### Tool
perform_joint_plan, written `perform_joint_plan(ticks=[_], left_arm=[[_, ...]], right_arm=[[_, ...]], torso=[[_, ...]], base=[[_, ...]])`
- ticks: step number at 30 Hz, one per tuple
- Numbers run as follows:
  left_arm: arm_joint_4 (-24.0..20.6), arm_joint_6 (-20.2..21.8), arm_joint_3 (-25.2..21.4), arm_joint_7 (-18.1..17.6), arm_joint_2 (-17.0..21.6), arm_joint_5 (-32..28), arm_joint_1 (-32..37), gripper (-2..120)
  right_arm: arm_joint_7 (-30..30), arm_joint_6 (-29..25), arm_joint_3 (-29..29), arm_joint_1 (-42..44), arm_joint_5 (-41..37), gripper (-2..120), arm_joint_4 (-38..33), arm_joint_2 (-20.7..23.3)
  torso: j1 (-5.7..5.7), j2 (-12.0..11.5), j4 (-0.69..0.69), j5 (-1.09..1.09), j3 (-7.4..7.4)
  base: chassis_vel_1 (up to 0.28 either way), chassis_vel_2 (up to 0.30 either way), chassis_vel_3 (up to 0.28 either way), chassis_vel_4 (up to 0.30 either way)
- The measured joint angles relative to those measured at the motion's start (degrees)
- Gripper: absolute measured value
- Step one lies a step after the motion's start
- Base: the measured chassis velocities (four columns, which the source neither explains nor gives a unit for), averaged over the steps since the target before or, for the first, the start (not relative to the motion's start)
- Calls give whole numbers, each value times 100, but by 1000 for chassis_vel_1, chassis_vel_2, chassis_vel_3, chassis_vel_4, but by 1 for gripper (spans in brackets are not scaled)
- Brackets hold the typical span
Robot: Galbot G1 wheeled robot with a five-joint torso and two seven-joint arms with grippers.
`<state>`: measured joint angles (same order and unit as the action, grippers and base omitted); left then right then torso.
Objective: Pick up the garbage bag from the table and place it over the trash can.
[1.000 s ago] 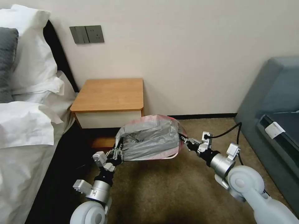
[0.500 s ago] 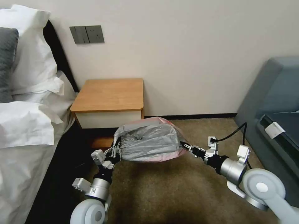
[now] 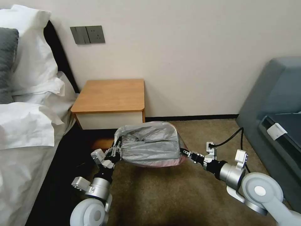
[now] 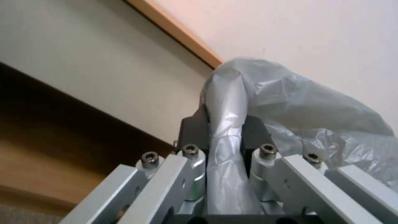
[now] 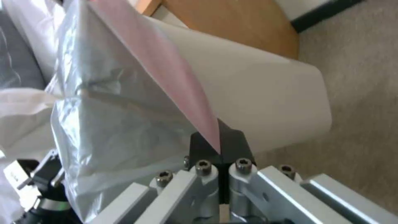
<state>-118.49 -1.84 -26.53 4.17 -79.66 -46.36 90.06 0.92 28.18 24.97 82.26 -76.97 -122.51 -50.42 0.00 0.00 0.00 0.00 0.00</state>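
The garbage bag [image 3: 150, 143] sits mid-frame in the head view, just below the nightstand: thin, crinkly, translucent grey plastic, puffed into a wide rounded shape w/ a pinkish-red band along its lower and right edges. It's stretched between both arms above the brown carpet [image 3: 175, 194]. In the right wrist view the pink rim runs as a taut strip down to the fingers, and the cream-white wall of the trash can [image 5: 265, 102] shows right behind the plastic, so the bag lies against the bin; how far it covers the rim I can't tell.

Left end effector [image 3: 115, 153], lower left of centre, is clamped on the bag's left edge; left wrist view shows a bunched rope of grey plastic pinched between the dark pads [image 4: 195, 130]. Its arm rises from the bottom edge, wrist angled up and rightward.

Right end effector [image 3: 182, 152], right of centre, is closed on the pink rim at the bag's right side, fingers meeting on the film. Its arm reaches in low from the lower right corner, nearly level, black cable looping off the wrist.

The tabletop [image 3: 111, 95] is orange-brown, white drawer front below it, set against the wall. Bed [image 3: 28, 125] at frame left, grey sofa [image 3: 276, 103] at right.
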Motion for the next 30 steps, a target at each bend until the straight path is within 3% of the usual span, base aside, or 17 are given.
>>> perform_joint_plan(ticks=[7,21,30], left_arm=[[35,68,9,-111,-6,-98,-53,9],[-59,146,-16,111,35,-243,98,9],[-159,168,5,254,3,-323,154,9]], right_arm=[[-247,-95,39,247,694,0,-292,53],[-697,-233,36,-300,966,0,616,-53],[-1022,-256,-77,-300,1358,0,798,-249]], torso=[[0,0,-1,-1,0],[0,0,0,0,0],[0,0,0,0,0]], base=[[0,0,0,0],[0,0,0,0],[0,0,0,0]])
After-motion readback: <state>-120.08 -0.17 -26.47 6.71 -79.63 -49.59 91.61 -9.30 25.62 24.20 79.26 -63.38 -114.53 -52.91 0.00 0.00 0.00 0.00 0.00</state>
